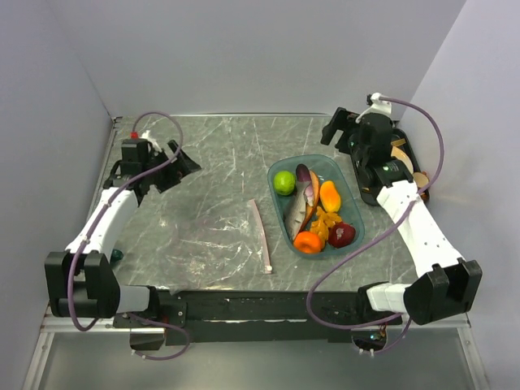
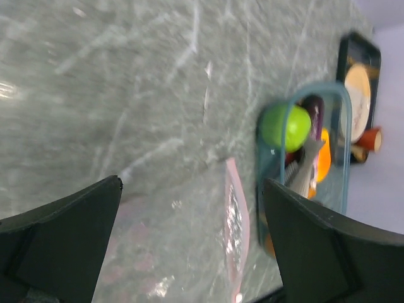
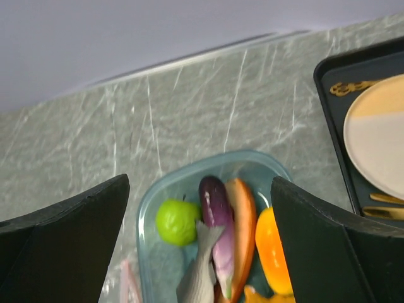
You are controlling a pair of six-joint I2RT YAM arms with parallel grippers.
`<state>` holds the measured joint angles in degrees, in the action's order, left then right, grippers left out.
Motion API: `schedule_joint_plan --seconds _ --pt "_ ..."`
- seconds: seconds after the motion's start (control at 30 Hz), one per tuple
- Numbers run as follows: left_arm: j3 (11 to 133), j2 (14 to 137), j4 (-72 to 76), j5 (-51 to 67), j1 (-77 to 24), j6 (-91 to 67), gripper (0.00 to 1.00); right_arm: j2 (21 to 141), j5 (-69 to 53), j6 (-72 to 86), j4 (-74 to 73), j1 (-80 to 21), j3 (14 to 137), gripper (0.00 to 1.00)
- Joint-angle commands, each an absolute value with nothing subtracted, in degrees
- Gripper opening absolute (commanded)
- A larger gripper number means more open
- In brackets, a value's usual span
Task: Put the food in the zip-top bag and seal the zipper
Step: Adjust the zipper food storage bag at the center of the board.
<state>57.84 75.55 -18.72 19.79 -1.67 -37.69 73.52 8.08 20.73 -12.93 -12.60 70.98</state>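
The food lies in a teal translucent tray [image 1: 354, 213]: a green lime [image 1: 284, 182], a purple eggplant [image 1: 302, 174], a grey fish [image 1: 299, 208], an orange piece [image 1: 330, 195] and a dark red apple [image 1: 342, 235]. The clear zip-top bag [image 1: 213, 244] lies flat left of the tray, its pink zipper [image 1: 262, 234] facing the tray. My left gripper [image 1: 184, 164] hangs open and empty at the back left; nearer the front of the table are the bag [image 2: 170, 252] and zipper [image 2: 237, 227]. My right gripper [image 1: 340, 133] hangs open behind the tray's back right corner.
A black tray [image 1: 409, 145] with a beige plate [image 3: 379, 136] stands at the far right edge, partly hidden by the right arm. Grey walls close in the table on the left, back and right. A small red cap [image 1: 135, 134] sits on top of my left gripper.
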Motion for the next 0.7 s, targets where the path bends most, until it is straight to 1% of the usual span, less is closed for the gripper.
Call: schedule_joint_plan --seconds 0.0,0.07,0.1,0.17,0.2,0.27,0.3,0.37,0.5,0.53,0.57,0.63,0.67 --pt "58.01 71.19 -20.64 16.66 -10.33 -33.93 0.99 72.69 1.94 18.11 -21.88 -12.66 74.09 1.0" --pt "57.66 71.1 -23.98 11.71 -14.48 -33.14 0.99 72.07 3.07 18.54 -23.64 -12.74 72.61 1.0" --pt "56.7 71.19 -24.43 8.38 -18.77 -33.05 0.99 71.64 4.12 18.81 -23.9 -12.83 71.99 1.0" --pt "55.99 72.06 -25.48 6.69 -23.09 -34.09 0.99 69.97 5.01 19.6 -24.96 -12.66 69.89 1.0" --pt "56.07 72.59 -26.01 3.81 -27.47 -34.71 0.99 69.35 4.75 19.6 -24.87 -12.66 69.0 1.0" --pt "56.6 74.44 -26.98 0.72 -31.62 -36.81 0.98 67.77 4.66 19.42 -24.78 -12.66 67.07 1.0" --pt "57.12 75.14 -28.37 0.18 -34.6 -37.87 0.95 67.33 5.01 19.77 -25.57 -12.66 66.71 1.0" --pt "57.83 77.25 -29.79 -4.03 -37.51 -40.5 0.91 67.24 4.31 20.65 -25.84 -12.66 65.66 1.0" --pt "63.43 81.82 -34.52 -9.74 -43.32 -43.94 0.9 66.27 4.57 22.84 -25.93 -12.66 63.46 1.0" --pt "64.85 84.7 -35.58 -11.41 -44.37 -45.08 0.88 66.18 4.57 23.03 -25.84 -12.66 63.11 1.0" --pt "66.34 86.21 -36.73 -11.77 -46.04 -45.61 0.84 66.09 3.87 23.2 -25.58 -12.57 62.5 1.0" --pt "70.04 90.5 -38.4 -11.34 -47.37 -46.14 0.83 66.53 3.08 23.12 -25.22 -12.57 62.32 1.0" --pt "71.18 91.83 -38.84 -10.82 -48.42 -46.14 0.81 66.71 2.99 23.38 -25.22 -12.57 62.49 1.0"
